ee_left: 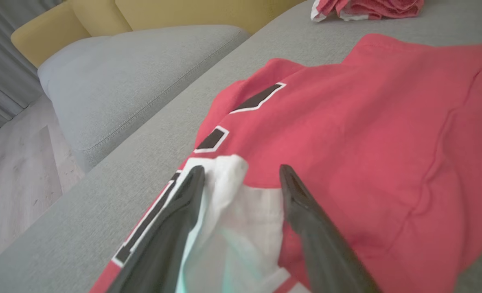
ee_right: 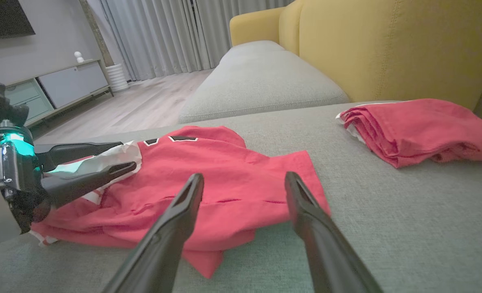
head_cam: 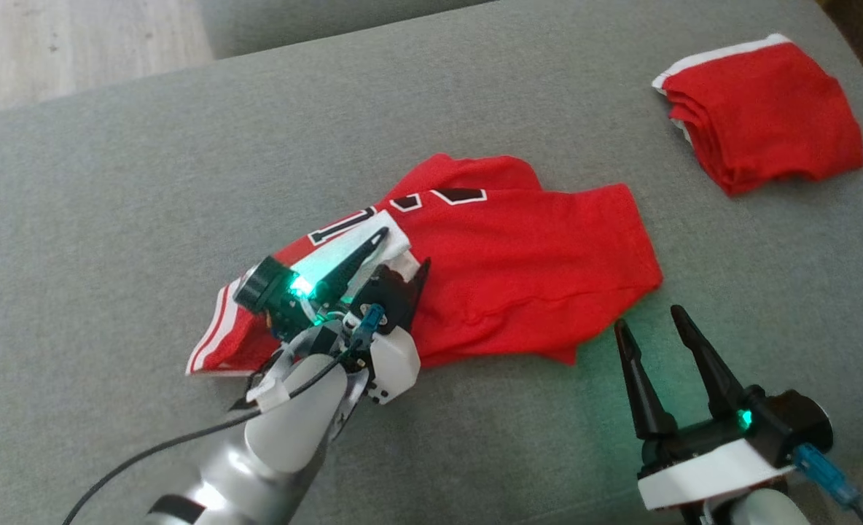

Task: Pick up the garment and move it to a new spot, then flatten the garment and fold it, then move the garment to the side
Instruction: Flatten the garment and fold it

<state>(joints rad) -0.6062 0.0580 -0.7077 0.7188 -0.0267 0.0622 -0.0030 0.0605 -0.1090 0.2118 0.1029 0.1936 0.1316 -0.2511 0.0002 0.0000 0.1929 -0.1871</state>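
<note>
**Jersey [head_cam: 533, 262] straddled, not pinched**

My left gripper [head_cam: 404, 248] stands spread, the jersey's white fold lying between its fingers. My right gripper [head_cam: 649, 317] is spread too, just off the jersey's hem, apart from the cloth. Beyond the right jaws, well apart, a folded red pile [head_cam: 763, 124] sits on the grey cushion [head_cam: 184, 182].

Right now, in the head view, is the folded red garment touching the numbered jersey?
No: the folded red garment lies apart from the numbered jersey, with bare grey cushion between them.
</note>
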